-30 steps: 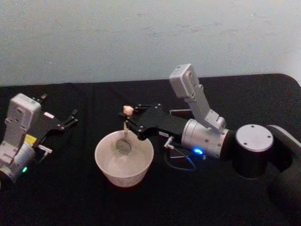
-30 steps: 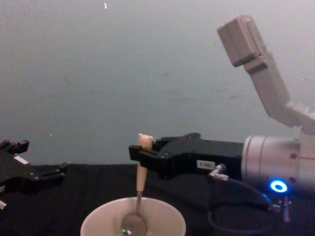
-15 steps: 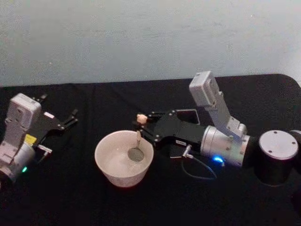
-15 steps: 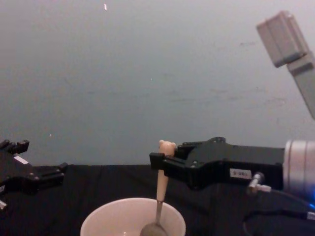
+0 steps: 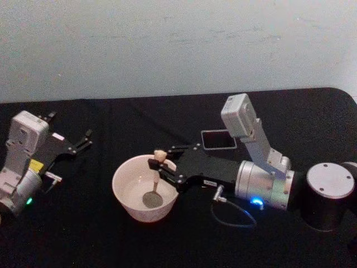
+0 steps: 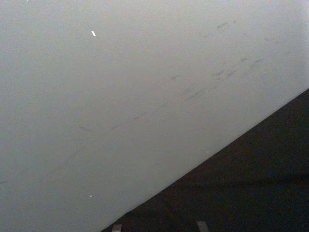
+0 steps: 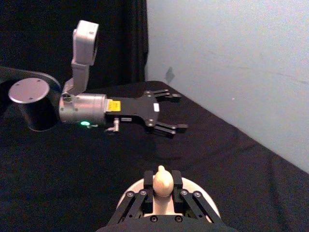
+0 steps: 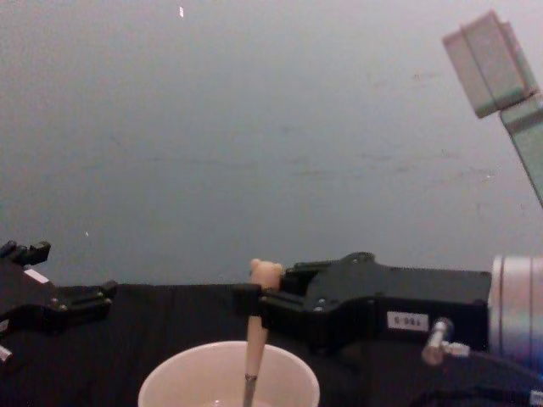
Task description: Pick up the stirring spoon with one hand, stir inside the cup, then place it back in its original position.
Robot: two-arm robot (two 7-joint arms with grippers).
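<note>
The cream-white cup stands at the table's middle. The stirring spoon stands nearly upright in it, with its metal bowl low inside the cup toward the near side and its bear head above the rim. My right gripper is shut on the pale handle just under the bear head. The chest view shows the spoon dipping into the cup, held by the right gripper. The bear head of the spoon shows in the right wrist view. The dark grey square holder stands behind the right arm.
My left gripper rests open at the table's left, apart from the cup, and also appears as the left gripper in the right wrist view. A black cloth covers the table. A pale wall rises behind.
The right gripper has swept the spoon around inside the cup, from the far side a second ago, to the right side, then to the near middle. The left arm has not moved.
</note>
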